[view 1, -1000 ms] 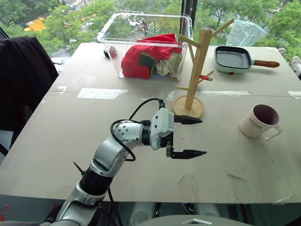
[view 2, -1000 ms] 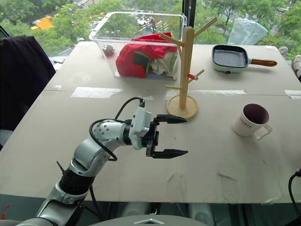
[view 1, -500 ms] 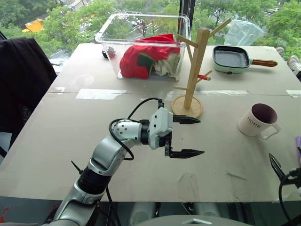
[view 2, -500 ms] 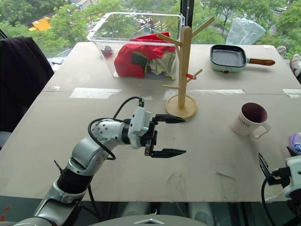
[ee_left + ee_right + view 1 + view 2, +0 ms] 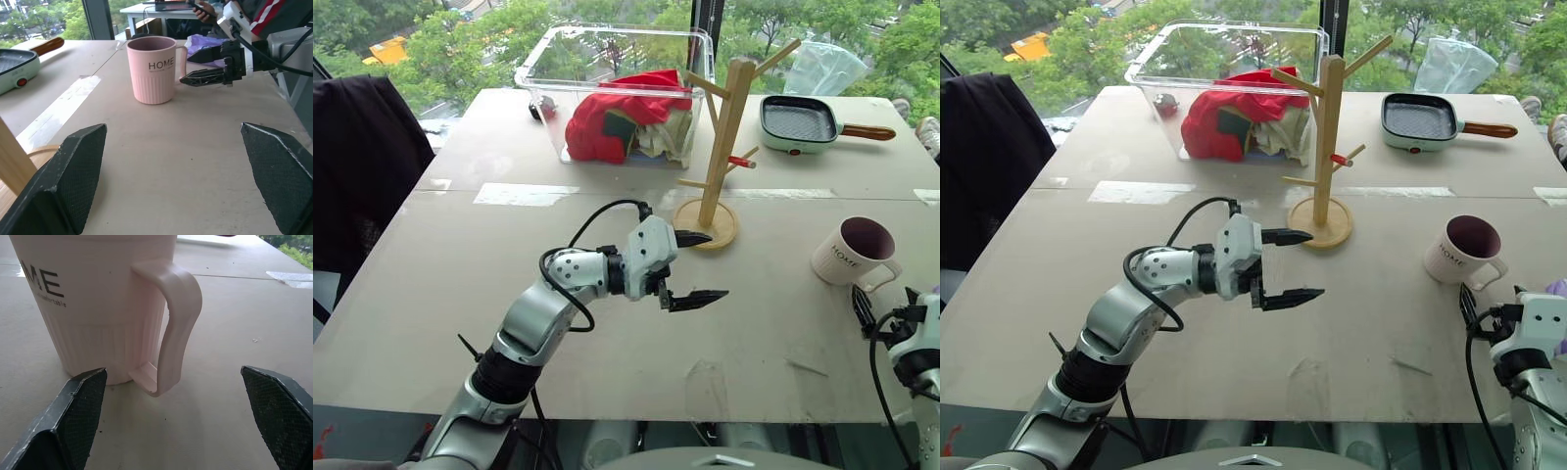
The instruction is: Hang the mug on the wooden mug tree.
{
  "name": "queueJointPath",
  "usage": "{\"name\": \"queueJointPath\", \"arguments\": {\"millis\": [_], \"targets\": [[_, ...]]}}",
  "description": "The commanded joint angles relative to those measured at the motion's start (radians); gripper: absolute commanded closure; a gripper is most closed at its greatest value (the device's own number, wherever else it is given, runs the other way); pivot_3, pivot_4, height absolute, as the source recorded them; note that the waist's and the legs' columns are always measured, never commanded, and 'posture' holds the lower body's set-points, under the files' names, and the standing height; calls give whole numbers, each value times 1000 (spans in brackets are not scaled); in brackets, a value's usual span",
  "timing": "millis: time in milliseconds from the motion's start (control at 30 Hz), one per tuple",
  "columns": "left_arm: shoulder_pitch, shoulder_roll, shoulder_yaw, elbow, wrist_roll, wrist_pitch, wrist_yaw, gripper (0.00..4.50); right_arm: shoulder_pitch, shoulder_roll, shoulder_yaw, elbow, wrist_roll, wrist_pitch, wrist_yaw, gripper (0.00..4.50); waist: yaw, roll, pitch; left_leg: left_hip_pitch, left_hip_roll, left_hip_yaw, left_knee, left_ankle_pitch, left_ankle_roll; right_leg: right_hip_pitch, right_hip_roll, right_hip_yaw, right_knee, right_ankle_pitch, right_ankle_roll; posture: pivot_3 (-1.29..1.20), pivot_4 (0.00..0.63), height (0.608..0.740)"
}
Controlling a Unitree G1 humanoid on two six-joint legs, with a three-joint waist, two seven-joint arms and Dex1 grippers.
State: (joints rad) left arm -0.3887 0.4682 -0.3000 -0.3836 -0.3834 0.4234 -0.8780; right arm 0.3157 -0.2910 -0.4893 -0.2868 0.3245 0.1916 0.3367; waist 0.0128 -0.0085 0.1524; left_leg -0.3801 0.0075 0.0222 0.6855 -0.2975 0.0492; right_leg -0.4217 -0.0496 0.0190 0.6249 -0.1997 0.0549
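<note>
The cream mug [image 5: 852,253], maroon inside and lettered "HOME", stands upright on the table's right side, its loop handle [image 5: 176,333] turned toward the front right. The wooden mug tree [image 5: 724,147] stands on its round base at the table's middle back, one peg red-tipped. My right gripper [image 5: 883,304] sits low at the front right, just short of the mug. It is open, and the handle lies ahead between its fingers [image 5: 73,421]. My left gripper [image 5: 719,264] hovers open and empty at mid-table, just in front of the tree's base, pointing toward the mug.
A clear bin [image 5: 548,59] holding red cloth sits at the back behind the tree. A green pan [image 5: 798,122] with a wooden handle lies at the back right. Dark fabric [image 5: 362,166] hangs off the left edge. A person's hand [image 5: 203,9] shows beyond the table's right side.
My right gripper has come up into view at the front right and closed in on the mug's handle, rolling as it came. My left gripper has edged toward the tree's base and turned a little.
</note>
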Motion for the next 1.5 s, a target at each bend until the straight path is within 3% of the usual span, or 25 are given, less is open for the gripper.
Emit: {"name": "queueJointPath", "arguments": {"millis": [33, 267, 433, 467, 500, 567, 600, 833, 1100, 1500], "targets": [[-11, 2, 6, -59, 8, 23, 23, 0, -11, -16, -20, 5, 13, -10, -7, 73, -1, 0, 0, 0, 0, 0, 0, 0, 0, 0, 0, 0, 0, 0, 0, 0, 150, 740], [3, 12, 5, -66, 23, 30, 31, 0, -42, -7, -28, 41, 39, -45, 0, 73, -1, 0, 0, 0, 0, 0, 0, 0, 0, 0, 0, 0, 0, 0, 0, 0, 150, 740], [4, 15, 5, -57, 29, 18, 19, 0, -66, -20, -21, 85, 43, -61, 8, 2210, -2, 0, 0, 0, 0, 0, 0, 0, 0, 0, 0, 0, 0, 0, 0, 0, 150, 740], [3, 15, 5, -55, 29, 17, 18, 0, -70, -20, -21, 92, 45, -66, 11, 2806, -2, 0, 0, 0, 0, 1, 0, 0, 0, 0, 0, 0, 0, 0, 0, 0, 150, 740], [2, 14, 5, -53, 32, 13, 17, 0, -79, -18, -18, 101, 51, -74, 16, 3098, -1, 0, 0, 0, 0, 1, 0, 0, 0, 0, 0, 0, 0, 0, 0, 0, 150, 740], [-1, 13, 6, -51, 34, 10, 17, 0, -91, -15, -13, 114, 61, -83, 22, 4197, -1, 0, 0, 0, 0, 0, 0, 0, 0, 0, 0, 0, 0, 0, 0, 0, 150, 740], [-1, 11, 7, -52, 33, 10, 18, 0, -98, -13, -4, 126, 56, -88, 23, 4446, -1, 0, 0, 0, 0, 1, 0, 0, 0, 0, 0, 0, 0, 0, 0, 0, 150, 740], [42, -11, 51, -41, 9, -22, 36, 0, -152, -31, 38, 135, 50, -99, 45, 4446, -7, 1, 0, 0, 0, 1, 0, 0, 0, 0, 0, 1, 0, 0, 0, 0, 150, 740], [198, -121, 200, 49, -88, -227, 15, 0, -290, -302, 156, -24, 63, 52, 221, 4446, -23, 1, 0, 1, 0, 1, 0, 0, 0, 0, 0, 1, 1, 0, 0, 0, 150, 740], [299, -259, 318, 124, -237, -386, -21, 0, -659, -548, 325, -208, 86, 374, 301, 4446, -14, -2, 2, -2, 0, -1, 0, 0, 0, 0, -1, -2, -1, 0, 0, 0, 150, 740]]}}
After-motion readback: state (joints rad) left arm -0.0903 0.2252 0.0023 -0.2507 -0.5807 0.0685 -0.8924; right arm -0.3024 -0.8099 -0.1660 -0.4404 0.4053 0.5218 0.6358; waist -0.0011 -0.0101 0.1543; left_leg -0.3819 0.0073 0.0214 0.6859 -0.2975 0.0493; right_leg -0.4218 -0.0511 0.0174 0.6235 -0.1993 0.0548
